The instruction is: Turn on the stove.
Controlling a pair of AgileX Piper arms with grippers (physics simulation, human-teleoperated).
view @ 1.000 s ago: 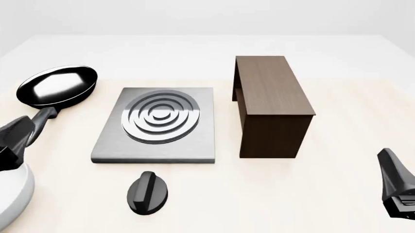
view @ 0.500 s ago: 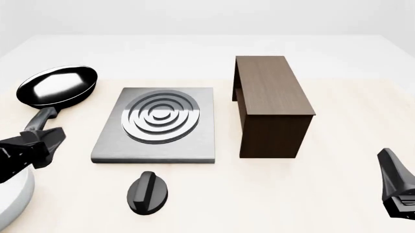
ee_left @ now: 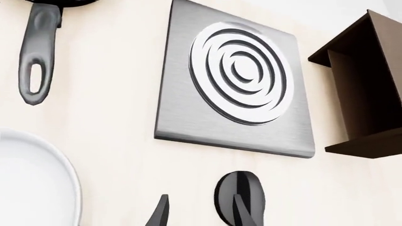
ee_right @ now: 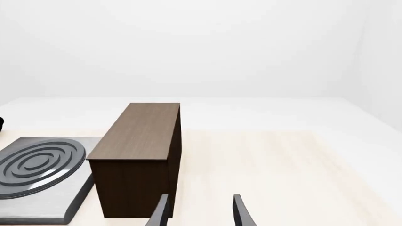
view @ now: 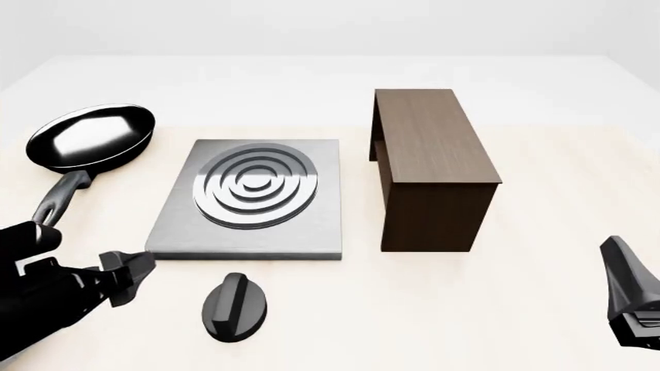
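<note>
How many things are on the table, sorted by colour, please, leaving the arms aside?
Black: 2, the frying pan and the knob
Grey: 1, the stove plate
Brown: 1, the wooden box
White: 1, a round object seen only in part
Total: 5

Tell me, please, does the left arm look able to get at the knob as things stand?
Probably yes: the left claw sits open just beside the knob, with only bare table between them.
</note>
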